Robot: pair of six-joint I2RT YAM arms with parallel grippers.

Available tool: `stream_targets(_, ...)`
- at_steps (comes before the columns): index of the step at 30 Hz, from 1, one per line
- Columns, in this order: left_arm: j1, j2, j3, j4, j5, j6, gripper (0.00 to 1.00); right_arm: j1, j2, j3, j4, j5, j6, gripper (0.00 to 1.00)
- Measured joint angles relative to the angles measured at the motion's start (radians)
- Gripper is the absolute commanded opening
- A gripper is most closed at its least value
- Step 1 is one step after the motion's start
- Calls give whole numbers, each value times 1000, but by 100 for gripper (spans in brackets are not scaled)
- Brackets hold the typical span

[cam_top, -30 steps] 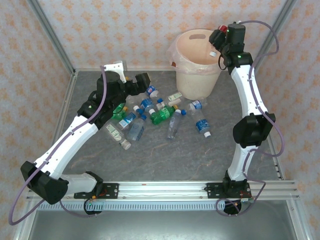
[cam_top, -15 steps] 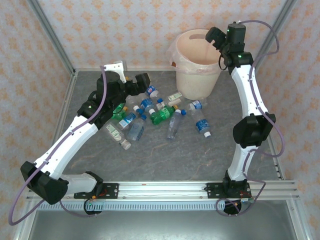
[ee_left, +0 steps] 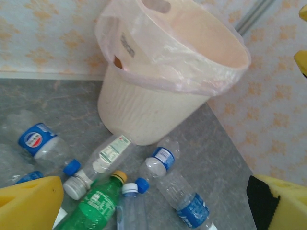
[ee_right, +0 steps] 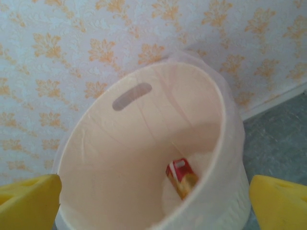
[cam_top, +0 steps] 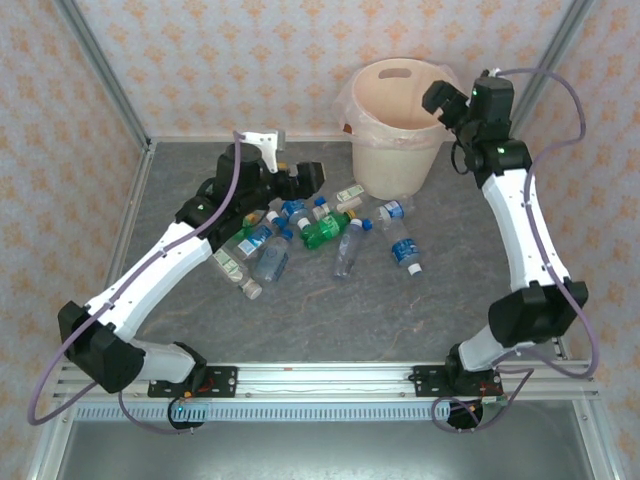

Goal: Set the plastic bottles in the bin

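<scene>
Top external view: a grey, marbled table (cam_top: 330, 310) fills the middle of the frame, closed in by walls papered in pale cream with orange floral motifs (cam_top: 250, 60) and by slanting metal corner posts (cam_top: 100, 70). A grooved aluminium rail (cam_top: 330, 375) runs along the bottom edge, carrying both arm bases.

The bin (cam_top: 395, 165) stands at the upper centre against the back wall, with a thin clear liner folded over its rim. The plastic bottles (cam_top: 270, 250) lie scattered on the table just below and left of it. A green bottle (cam_top: 322, 232) sits in the middle of the heap, and one clear blue-labelled bottle (cam_top: 405, 250) lies apart to the right.

The left gripper (cam_top: 305, 178) hangs over the upper edge of the heap, its yellow fingers (ee_left: 31, 201) spread wide with nothing between them. The right gripper (cam_top: 440, 97) is poised above the bin's right rim, fingers likewise parted and empty. From the right wrist, a small red-and-yellow item (ee_right: 181, 178) lies on the bin's floor; what it is cannot be told.
</scene>
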Motion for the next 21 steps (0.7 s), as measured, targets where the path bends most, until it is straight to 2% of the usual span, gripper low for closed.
stream_targets(14, -48, 95, 74, -9, 69, 47, 99, 33, -319, -552, -4, -54, -15, 98)
stream_targets(21, -53, 106, 99, -11, 74, 47, 99, 69, -370, -777, 4, -87, -15, 93)
